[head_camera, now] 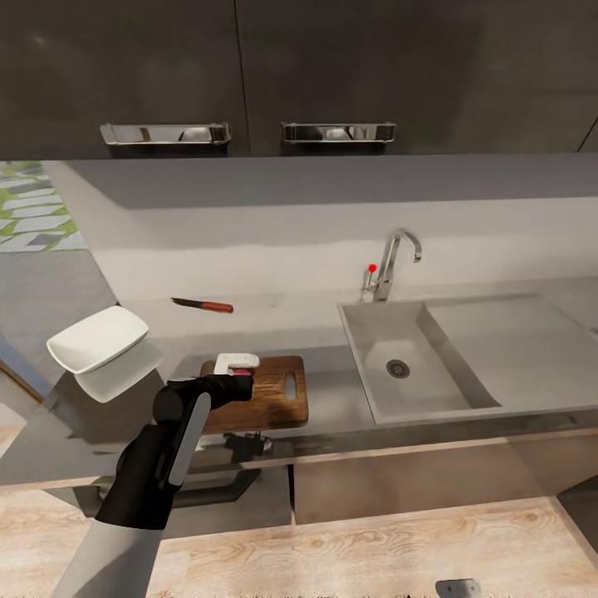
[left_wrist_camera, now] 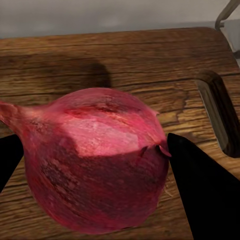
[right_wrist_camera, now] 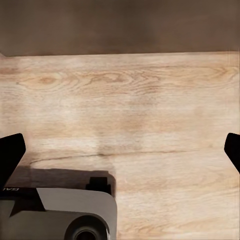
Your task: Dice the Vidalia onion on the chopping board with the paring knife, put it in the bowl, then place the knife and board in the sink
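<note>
A dark red Vidalia onion (left_wrist_camera: 97, 160) sits between the two black fingers of my left gripper (left_wrist_camera: 90, 150), which is shut on it. It is at or just above the brown chopping board (left_wrist_camera: 125, 60), near the slot handle. From the head camera, the left gripper (head_camera: 238, 375) is over the board's (head_camera: 278, 409) left half. The red-handled paring knife (head_camera: 203, 305) lies on the countertop (head_camera: 332, 390) behind the board. The white bowl (head_camera: 98, 339) stands to the left. The grey sink (head_camera: 375, 399) is to the right, its basin bare. My right gripper (right_wrist_camera: 120, 150) hangs open over the wooden floor.
A chrome tap (head_camera: 392, 264) with a red-tipped lever rises behind the sink, with a flat drainboard (head_camera: 515, 349) to its right. Dark wall cabinets (head_camera: 249, 75) hang above. The robot's base (right_wrist_camera: 60, 215) shows below the right gripper.
</note>
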Robot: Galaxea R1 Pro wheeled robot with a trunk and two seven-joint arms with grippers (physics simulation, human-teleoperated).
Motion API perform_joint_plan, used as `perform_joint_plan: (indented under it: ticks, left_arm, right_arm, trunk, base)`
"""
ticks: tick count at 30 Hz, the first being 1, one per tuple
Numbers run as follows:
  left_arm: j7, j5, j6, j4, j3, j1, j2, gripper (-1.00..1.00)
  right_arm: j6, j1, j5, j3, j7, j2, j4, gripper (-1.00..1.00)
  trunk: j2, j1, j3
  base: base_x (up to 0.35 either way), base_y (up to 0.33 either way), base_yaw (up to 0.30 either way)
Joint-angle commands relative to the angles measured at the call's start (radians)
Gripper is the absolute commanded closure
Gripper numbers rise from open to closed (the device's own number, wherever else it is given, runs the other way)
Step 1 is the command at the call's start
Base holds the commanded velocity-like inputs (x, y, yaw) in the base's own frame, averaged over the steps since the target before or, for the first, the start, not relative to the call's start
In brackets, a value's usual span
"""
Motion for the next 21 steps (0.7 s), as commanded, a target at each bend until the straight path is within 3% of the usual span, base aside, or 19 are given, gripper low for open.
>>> perform_joint_plan:
  ticks: [1,21]
  left_arm:
    - [0.005,0.007,0.004,-0.001,0.000,-0.001,0.000,1.00]
    - [0.006,0.007,0.004,0.002,0.000,-0.001,0.000,1.00]
  right_arm:
    - [-0.003,-0.001,0.000,0.002,0.000,-0.001,0.000,-1.00]
    - [-0.004,-0.001,0.000,0.002,0.000,-0.001,0.000,-1.00]
  trunk:
    - [-0.002,0.000,-0.003]
    - [-0.002,0.000,-0.008]
  base:
    - [0.000,0.000,0.000]
    - [0.000,0.000,0.000]
